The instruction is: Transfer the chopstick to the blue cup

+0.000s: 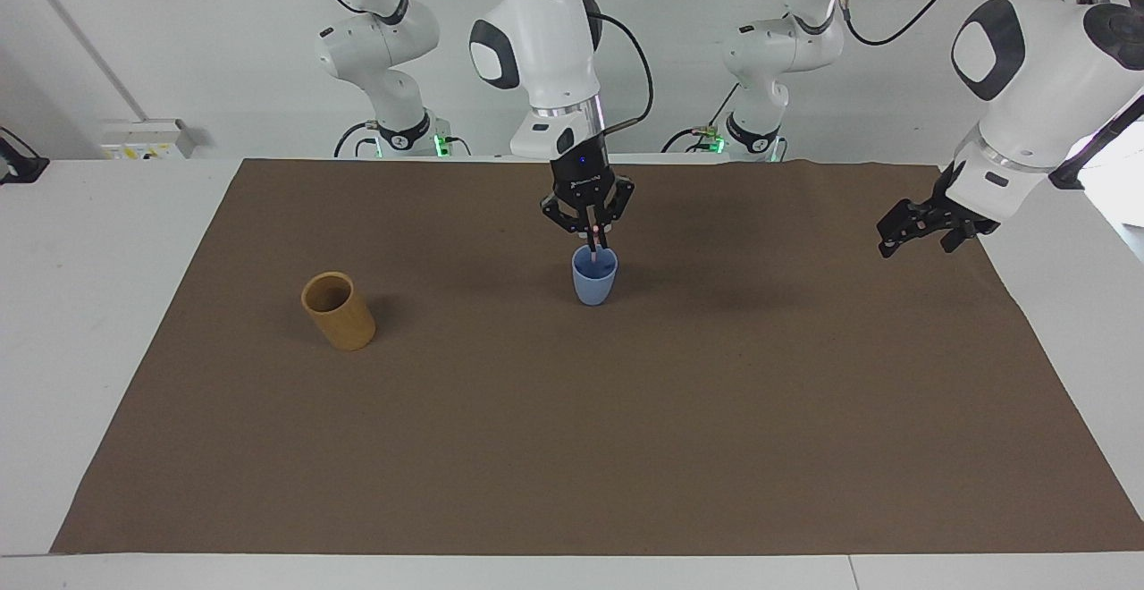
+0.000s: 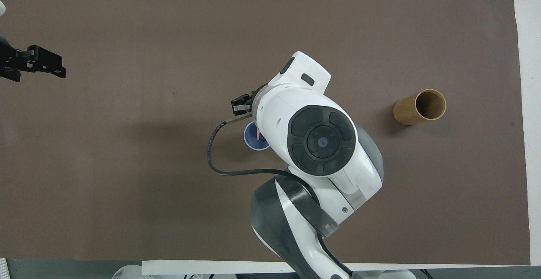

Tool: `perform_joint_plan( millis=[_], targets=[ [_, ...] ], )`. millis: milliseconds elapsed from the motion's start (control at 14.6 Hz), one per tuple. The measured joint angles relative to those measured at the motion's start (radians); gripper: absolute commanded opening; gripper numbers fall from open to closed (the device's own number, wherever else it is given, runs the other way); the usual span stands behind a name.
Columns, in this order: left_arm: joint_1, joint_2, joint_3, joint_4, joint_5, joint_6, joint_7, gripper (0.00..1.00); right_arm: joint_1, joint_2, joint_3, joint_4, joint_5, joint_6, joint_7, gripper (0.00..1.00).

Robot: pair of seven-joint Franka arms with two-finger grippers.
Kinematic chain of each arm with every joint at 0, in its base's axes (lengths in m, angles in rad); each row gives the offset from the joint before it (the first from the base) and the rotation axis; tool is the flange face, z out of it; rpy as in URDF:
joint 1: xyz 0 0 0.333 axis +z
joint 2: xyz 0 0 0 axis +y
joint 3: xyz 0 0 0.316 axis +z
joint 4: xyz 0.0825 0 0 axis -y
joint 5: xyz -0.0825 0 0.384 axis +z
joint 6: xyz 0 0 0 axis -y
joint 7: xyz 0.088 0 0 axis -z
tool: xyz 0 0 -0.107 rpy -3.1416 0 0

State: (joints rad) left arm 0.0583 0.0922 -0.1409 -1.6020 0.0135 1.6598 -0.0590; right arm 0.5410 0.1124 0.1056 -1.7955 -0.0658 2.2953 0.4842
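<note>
My right claw over blue cup at desk middle, fingers around chopstick, tip inside cup. Release step; I think next: open fully, lift straight. Left claw open, waits.

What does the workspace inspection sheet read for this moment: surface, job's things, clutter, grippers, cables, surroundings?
Surface: brown mat covering a white table.
Job's things: blue cup upright mid-mat; chopstick pointing down into its mouth.
Clutter: tan holder, toward the right arm's end.
Grippers: right gripper just over the blue cup, the chopstick between its fingers; left gripper open, waiting above the mat's edge at its own end.
Cables: black cable looping off the right wrist.
Surroundings: white wall, the two arms' own bases.
</note>
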Motion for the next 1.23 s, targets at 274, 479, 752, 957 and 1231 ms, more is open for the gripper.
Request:
perform_joint_plan(
  millis=[274,479,752,957,1231],
  targets=[
    [0.000,0.000,0.000,0.000,0.000,0.000,0.000,1.00,-0.025,-0.010,-0.014,0.079,-0.002,-0.117,0.001,1.00],
    [0.000,0.000,0.000,0.000,0.000,-0.001,0.000,1.00,-0.138,-0.035,-0.021,0.260,-0.002,-0.403,-0.004,1.00],
    [0.000,0.000,0.000,0.000,0.000,-0.001,0.000,1.00,-0.363,-0.085,-0.028,0.399,0.044,-0.777,-0.125,1.00],
    [0.000,-0.001,0.000,0.000,0.000,-0.003,0.000,1.00,-0.560,-0.114,-0.038,0.428,0.058,-0.955,-0.344,1.00],
    [-0.003,-0.006,-0.006,0.000,0.000,-0.005,0.000,1.00,-0.662,-0.145,-0.044,0.373,0.065,-1.050,-0.474,1.00]
  ],
)
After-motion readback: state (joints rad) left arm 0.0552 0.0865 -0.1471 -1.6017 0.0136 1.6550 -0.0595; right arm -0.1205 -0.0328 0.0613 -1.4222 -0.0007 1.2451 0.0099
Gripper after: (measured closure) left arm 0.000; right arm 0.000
